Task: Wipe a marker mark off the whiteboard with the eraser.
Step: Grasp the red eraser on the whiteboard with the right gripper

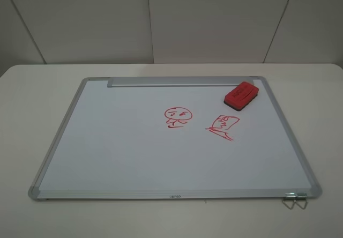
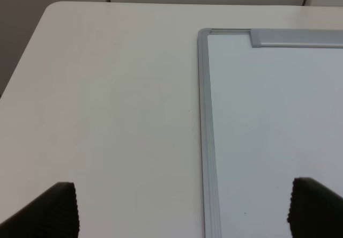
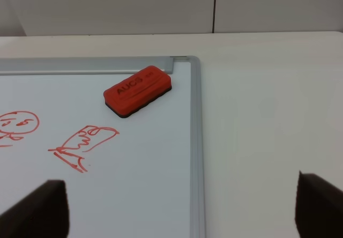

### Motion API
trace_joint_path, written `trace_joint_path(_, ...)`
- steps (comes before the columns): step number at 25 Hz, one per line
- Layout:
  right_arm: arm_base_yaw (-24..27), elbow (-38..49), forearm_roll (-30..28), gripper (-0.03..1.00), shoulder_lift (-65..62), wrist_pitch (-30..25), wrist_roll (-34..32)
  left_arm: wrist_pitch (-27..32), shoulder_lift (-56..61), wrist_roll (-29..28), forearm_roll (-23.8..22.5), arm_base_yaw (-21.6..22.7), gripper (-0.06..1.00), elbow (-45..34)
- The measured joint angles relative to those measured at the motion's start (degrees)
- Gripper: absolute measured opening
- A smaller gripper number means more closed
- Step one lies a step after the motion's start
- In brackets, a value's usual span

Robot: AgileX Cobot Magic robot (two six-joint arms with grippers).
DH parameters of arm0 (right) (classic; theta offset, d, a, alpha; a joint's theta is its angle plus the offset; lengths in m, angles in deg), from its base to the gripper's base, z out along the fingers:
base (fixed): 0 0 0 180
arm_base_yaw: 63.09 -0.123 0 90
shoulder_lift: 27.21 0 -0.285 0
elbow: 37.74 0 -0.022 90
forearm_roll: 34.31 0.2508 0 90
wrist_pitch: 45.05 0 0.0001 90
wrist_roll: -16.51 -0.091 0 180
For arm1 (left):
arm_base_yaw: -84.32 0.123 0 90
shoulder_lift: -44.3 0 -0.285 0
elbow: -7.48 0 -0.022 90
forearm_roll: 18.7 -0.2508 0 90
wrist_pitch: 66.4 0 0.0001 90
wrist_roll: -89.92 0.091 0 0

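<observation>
The silver-framed whiteboard (image 1: 134,152) is laid flat. The marker mark (image 1: 177,117), a red round face on a small body, is drawn near its centre. The red eraser (image 1: 241,95) is rested, lettering up, at the far-right corner.

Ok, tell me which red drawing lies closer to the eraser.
The spiky boxy scribble, right of the round face; only a short gap separates it from the eraser.

Bare whiteboard (image 1: 118,147) to the left of the marker mark (image 1: 177,117), the eraser (image 1: 241,95) apart by the far right corner.

marker mark (image 3: 17,124) cropped, frame lettering (image 1: 174,196) illegible
</observation>
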Motion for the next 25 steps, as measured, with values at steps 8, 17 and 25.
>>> trace_joint_path(8, 0.0, 0.0, 0.0, 0.75, 0.0, 0.0, 0.0, 0.0, 0.0, 0.0, 0.0, 0.0, 0.78, 0.0)
trace_joint_path(17, 0.0, 0.0, 0.0, 0.75, 0.0, 0.0, 0.0, 0.0, 0.0, 0.0, 0.0, 0.0, 0.78, 0.0)
trace_joint_path(25, 0.0, 0.0, 0.0, 0.75, 0.0, 0.0, 0.0, 0.0, 0.0, 0.0, 0.0, 0.0, 0.78, 0.0)
